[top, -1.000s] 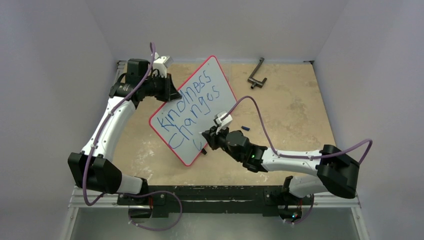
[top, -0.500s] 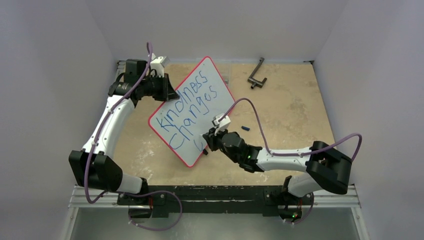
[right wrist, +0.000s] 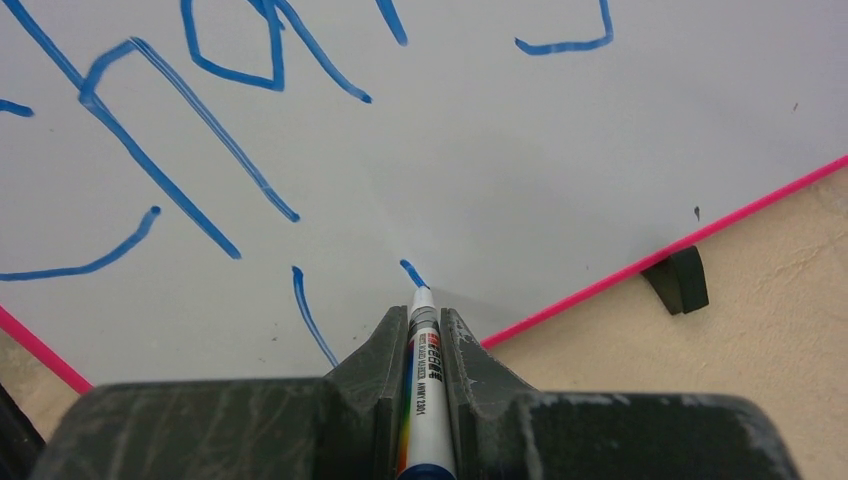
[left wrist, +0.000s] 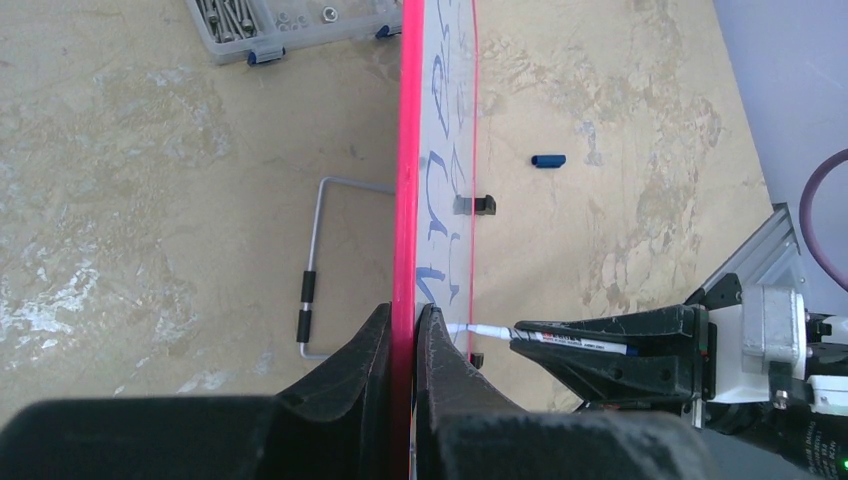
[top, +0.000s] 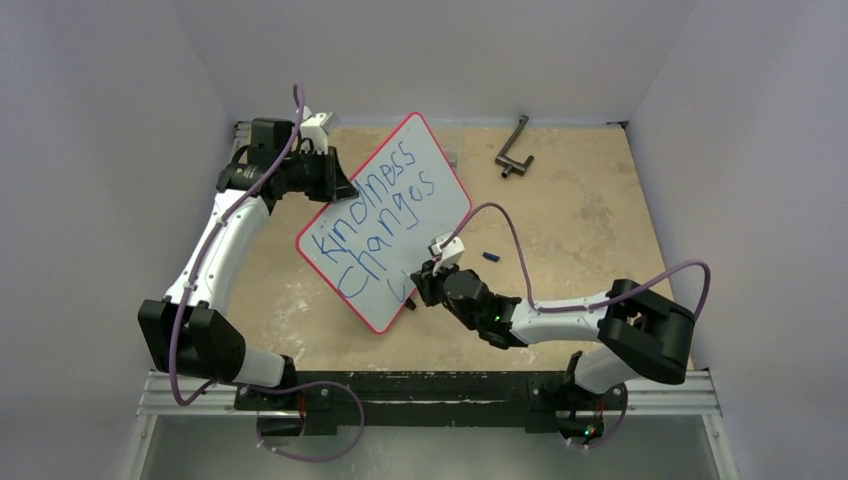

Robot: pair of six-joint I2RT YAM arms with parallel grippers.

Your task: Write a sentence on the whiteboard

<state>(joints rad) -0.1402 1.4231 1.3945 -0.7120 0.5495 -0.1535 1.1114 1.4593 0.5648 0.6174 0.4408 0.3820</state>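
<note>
**Top view:** The whiteboard (top: pixel 400 165) is held tilted at mid-table, its left edge pinched by the left gripper (top: pixel 343 190). The sentence (top: pixel 380 215) is read as "Kindness Changes", with one stroke of a third line below it. The right gripper (top: pixel 418 285) is placed at the board's near lower corner. Over the last second the right elbow has been swung in to the left and the wrist nudged slightly down and right. The board was tipped a little early on and has been steady since. A blue cap (top: pixel 489 256) and a black angled tool (top: pixel 514 150) are left on the table, well apart from the board.

**Left wrist:** The jaws are seen pressed together on the red rim. A wire stand (left wrist: pixel 318 265) is seen behind the board and a screw box (left wrist: pixel 290 20) beyond it. The marker (left wrist: pixel 575 346) is aimed at the writing face.

**Right wrist:** The marker is clamped between closed fingers, and its tip appears to be touching the board. A short fresh dab (right wrist: pixel 411 271) sits just above the tip, beside the earlier stroke (right wrist: pixel 310 315). A black clip (right wrist: pixel 680 280) is fixed at the rim nearby.

**Read:** The second letter of the last word is judged just started, with most of that word still to be written. Little board is left before the rim, so short strokes are called for.
</note>
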